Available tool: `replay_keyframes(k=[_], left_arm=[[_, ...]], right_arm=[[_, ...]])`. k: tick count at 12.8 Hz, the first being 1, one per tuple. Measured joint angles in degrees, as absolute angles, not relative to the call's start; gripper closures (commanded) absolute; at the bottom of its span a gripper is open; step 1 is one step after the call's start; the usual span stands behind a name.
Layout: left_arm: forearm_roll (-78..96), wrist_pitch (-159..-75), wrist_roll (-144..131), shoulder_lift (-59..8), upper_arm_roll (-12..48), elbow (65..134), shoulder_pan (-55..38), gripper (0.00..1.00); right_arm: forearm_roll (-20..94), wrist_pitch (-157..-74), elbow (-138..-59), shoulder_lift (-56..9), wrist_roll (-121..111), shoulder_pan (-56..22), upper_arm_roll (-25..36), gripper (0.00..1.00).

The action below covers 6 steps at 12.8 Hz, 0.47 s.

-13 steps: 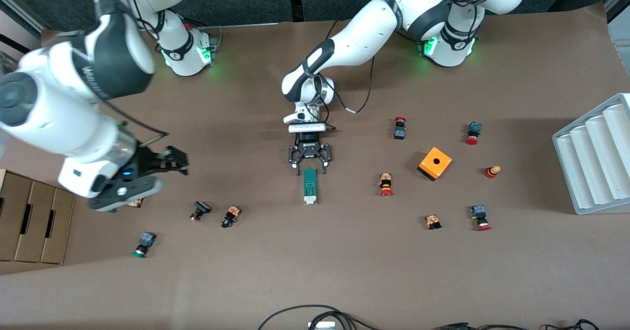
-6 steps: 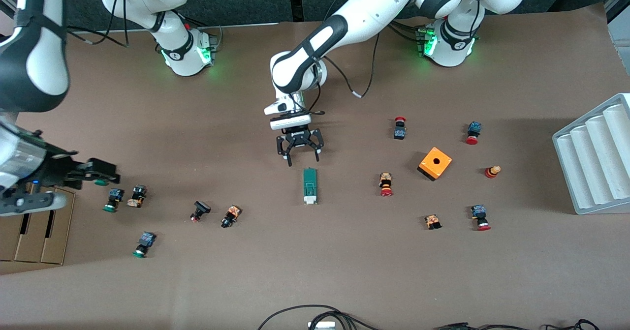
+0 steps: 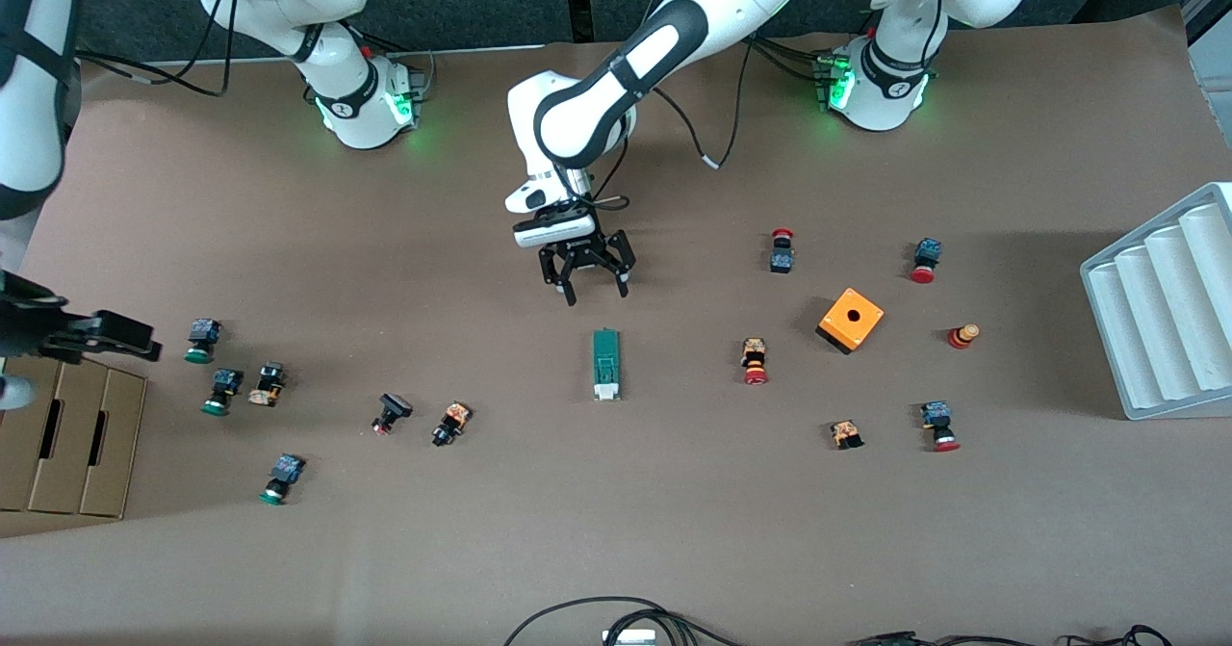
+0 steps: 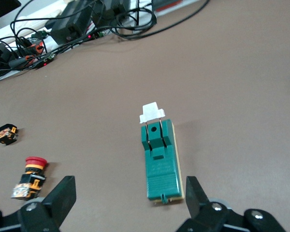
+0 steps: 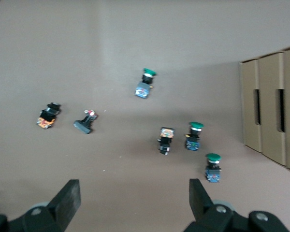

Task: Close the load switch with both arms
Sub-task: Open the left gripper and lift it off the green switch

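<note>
The load switch [image 3: 605,365] is a narrow dark-green block lying flat near the table's middle. Its white handle [image 3: 605,392] is at the end nearer the front camera. In the left wrist view the load switch [image 4: 159,157] shows whole, with the white handle [image 4: 152,112] sticking out of one end. My left gripper [image 3: 597,295] [image 4: 129,198] hangs open well above the table, back beyond the switch's other end, and touches nothing. My right gripper [image 3: 135,338] [image 5: 134,200] is open and empty. It hovers high above the right arm's end of the table.
Push buttons [image 3: 223,391] [image 5: 194,135] lie scattered toward the right arm's end, beside cardboard boxes [image 3: 67,434] [image 5: 270,111]. More buttons [image 3: 756,362], an orange cube box [image 3: 851,319] and a white ribbed tray [image 3: 1165,309] sit toward the left arm's end. Cables [image 3: 616,622] lie at the nearest edge.
My left gripper has drawn back from the load switch toward its base and risen. My right arm has swung out to its own end of the table, uncovering green-capped buttons.
</note>
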<state>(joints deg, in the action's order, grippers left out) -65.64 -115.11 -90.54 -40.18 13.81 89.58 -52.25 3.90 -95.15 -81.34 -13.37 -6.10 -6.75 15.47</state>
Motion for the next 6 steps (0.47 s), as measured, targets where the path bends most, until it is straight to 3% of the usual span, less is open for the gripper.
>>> replay_keyframes(k=[6], left_arm=[[-48.53,-115.13,-63.64,-32.13,13.74,89.3,-47.15,0.0]], right_arm=[[3.9,-94.74,-81.35,-12.76,-5.97,-6.78,16.57,0.0]])
